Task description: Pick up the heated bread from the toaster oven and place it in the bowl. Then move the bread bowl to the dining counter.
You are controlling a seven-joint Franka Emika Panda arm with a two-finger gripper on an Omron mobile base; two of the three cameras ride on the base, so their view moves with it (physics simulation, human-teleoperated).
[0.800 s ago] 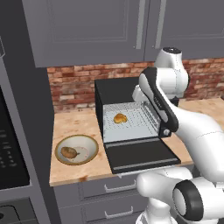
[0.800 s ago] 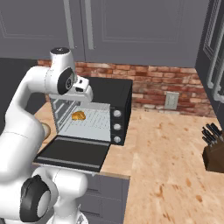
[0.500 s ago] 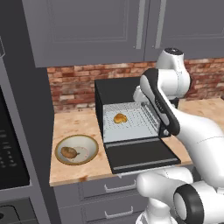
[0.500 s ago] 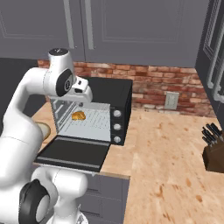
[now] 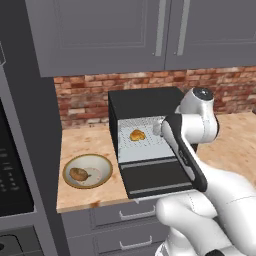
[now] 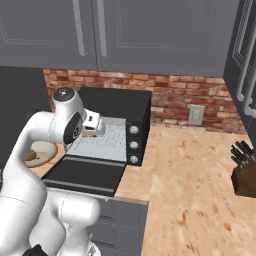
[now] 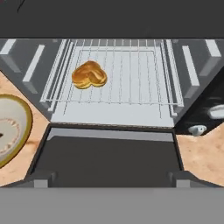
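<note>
The black toaster oven (image 5: 150, 102) stands on the counter with its glass door (image 7: 107, 153) dropped flat. On the left of its wire rack (image 7: 131, 74) lies the heated bread (image 7: 89, 75), a golden-orange bun (image 5: 137, 135). The bowl (image 5: 100, 165) sits on the counter left of the oven, and its rim shows at the left edge of the hand view (image 7: 24, 127). My gripper (image 5: 158, 130) hovers at the right of the oven mouth, above the open door and apart from the bread. In the right base view the hand (image 6: 93, 125) covers the bread. The fingertips show at the bottom corners of the hand view.
A darker brown lump (image 5: 78, 174) lies in the bowl. Grey wall cabinets (image 5: 150, 35) hang low over the oven. A tall dark appliance (image 5: 12, 165) bounds the left. A knife block (image 6: 245, 172) stands far right on the wood-tone counter (image 6: 190, 165). Oven knobs (image 6: 133, 145) face front.
The arm has dropped lower and brought the hand down to the oven mouth. Bread, bowl and oven have stayed where they were.
</note>
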